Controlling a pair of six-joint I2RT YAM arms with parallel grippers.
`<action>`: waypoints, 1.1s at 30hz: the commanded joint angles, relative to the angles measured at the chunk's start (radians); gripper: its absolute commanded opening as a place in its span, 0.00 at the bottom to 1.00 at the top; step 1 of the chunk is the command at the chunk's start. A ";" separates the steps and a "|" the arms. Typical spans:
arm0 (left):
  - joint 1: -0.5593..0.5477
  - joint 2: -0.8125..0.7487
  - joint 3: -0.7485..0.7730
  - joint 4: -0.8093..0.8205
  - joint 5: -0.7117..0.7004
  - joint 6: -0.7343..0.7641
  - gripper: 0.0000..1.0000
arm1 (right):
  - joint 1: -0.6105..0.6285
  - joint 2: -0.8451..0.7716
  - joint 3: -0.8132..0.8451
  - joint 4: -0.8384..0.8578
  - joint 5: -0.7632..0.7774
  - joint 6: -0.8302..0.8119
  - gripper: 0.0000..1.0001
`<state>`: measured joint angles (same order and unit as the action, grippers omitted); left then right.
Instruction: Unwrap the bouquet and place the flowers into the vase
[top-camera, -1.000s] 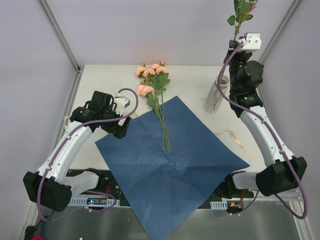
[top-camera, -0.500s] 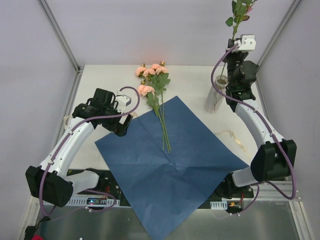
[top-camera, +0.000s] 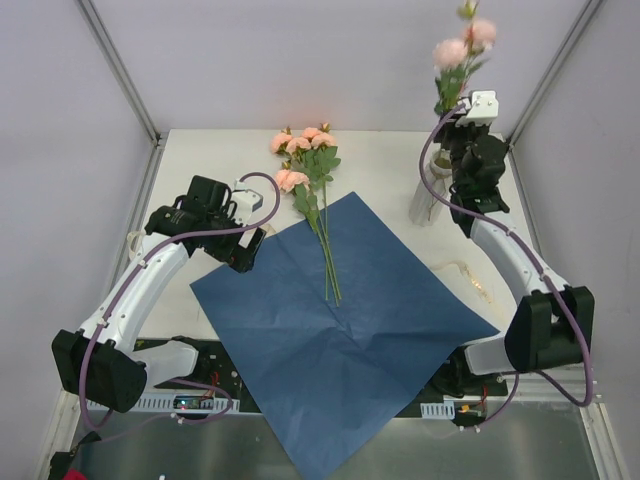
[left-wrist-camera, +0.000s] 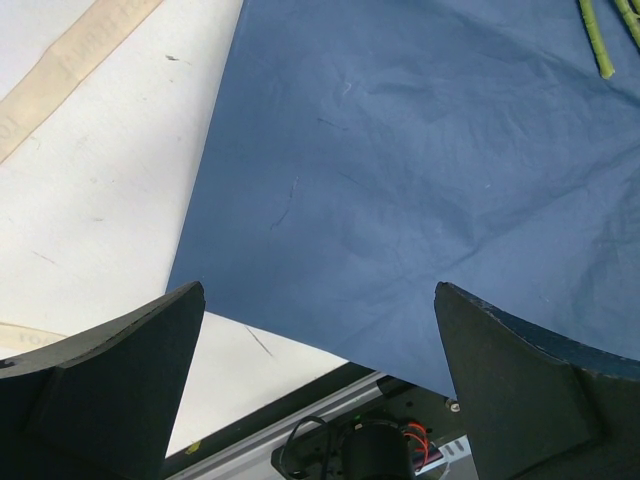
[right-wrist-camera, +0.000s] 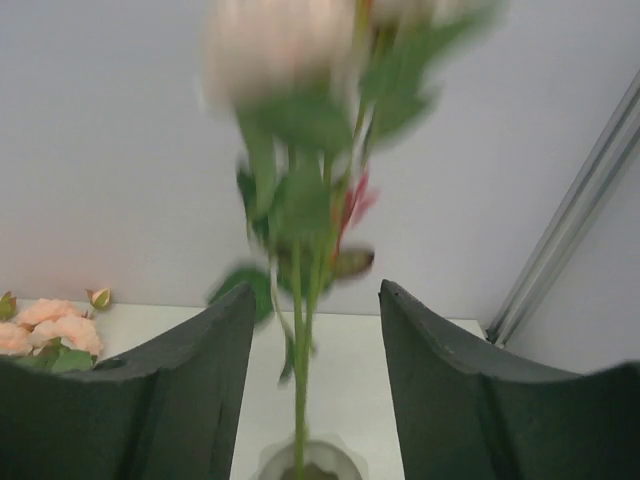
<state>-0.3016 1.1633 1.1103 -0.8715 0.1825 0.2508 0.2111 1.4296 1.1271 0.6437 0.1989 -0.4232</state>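
Observation:
The vase (top-camera: 427, 199) stands at the table's right rear, and its mouth (right-wrist-camera: 310, 464) shows below my right gripper (right-wrist-camera: 317, 290). One flower stem (right-wrist-camera: 300, 380) stands upright in the vase, blurred, with its peach blooms (top-camera: 453, 50) high above. That stem runs between the fingers of my right gripper (top-camera: 452, 142), which are apart and clear of it. The other flowers (top-camera: 305, 150) lie at the back centre, their stems (top-camera: 326, 255) resting on the spread blue paper (top-camera: 345, 325). My left gripper (top-camera: 243, 258) hangs open over the paper's left corner (left-wrist-camera: 400, 180).
A cream ribbon (top-camera: 472, 278) lies on the table right of the paper. A cream strip (left-wrist-camera: 75, 60) lies on the table near the left gripper. The metal frame rail and cables (left-wrist-camera: 360, 450) run along the table's near edge. Enclosure walls stand close on the sides and behind.
My right gripper has opened and let go of the stem, which has dropped lower into the vase, bringing its blooms into the top view. The left arm has barely moved.

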 joint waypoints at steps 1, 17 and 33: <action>-0.005 -0.019 0.040 -0.006 0.021 0.008 0.99 | 0.016 -0.161 -0.009 -0.076 0.023 0.040 0.61; -0.005 -0.073 0.039 -0.007 0.015 0.010 0.99 | 0.370 -0.189 0.095 -0.638 -0.005 0.216 0.96; -0.005 -0.080 0.002 0.000 -0.021 0.033 0.99 | 0.453 0.423 0.324 -0.828 -0.144 0.350 0.61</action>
<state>-0.3016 1.0874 1.1149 -0.8715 0.1730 0.2653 0.6495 1.8160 1.3319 -0.1520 -0.0227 -0.0841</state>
